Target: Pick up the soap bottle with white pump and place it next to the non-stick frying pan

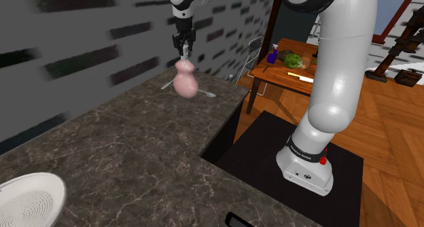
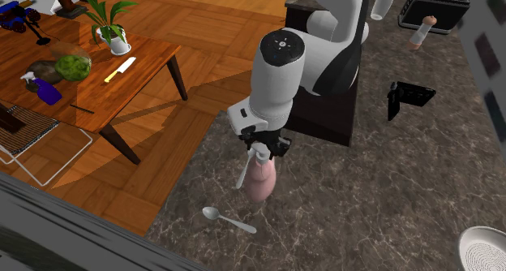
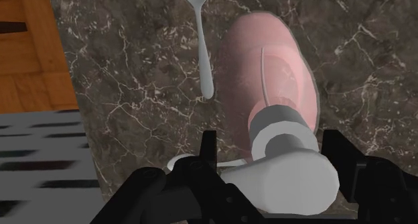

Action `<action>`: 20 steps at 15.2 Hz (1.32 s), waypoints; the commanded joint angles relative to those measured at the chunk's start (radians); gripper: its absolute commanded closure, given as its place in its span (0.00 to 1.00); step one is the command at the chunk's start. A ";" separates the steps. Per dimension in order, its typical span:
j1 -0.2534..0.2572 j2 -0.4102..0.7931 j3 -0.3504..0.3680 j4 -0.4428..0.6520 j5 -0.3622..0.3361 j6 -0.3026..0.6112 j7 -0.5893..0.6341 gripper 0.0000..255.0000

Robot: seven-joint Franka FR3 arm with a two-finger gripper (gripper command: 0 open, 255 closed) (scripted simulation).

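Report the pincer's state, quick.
Pincer: shut on the pink soap bottle, clasping it at its white pump.

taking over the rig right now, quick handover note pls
Gripper: shut on the white pump of the pink soap bottle.
Bottle: hanging from the gripper, apparently just above the dark marble counter, near a spoon.
Pan: drawn white, on the counter at the shoulder view's lower left, well away from the bottle.
Done: pick-up.
Left: carry the bottle to the pan, set it down beside it, release.
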 commanded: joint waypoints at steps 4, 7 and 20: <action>0.000 0.000 0.000 -0.001 0.000 0.000 0.000 1.00; 0.000 -0.002 0.000 0.010 0.000 -0.012 -0.001 1.00; 0.002 -0.010 0.001 0.173 0.004 -0.183 -0.012 1.00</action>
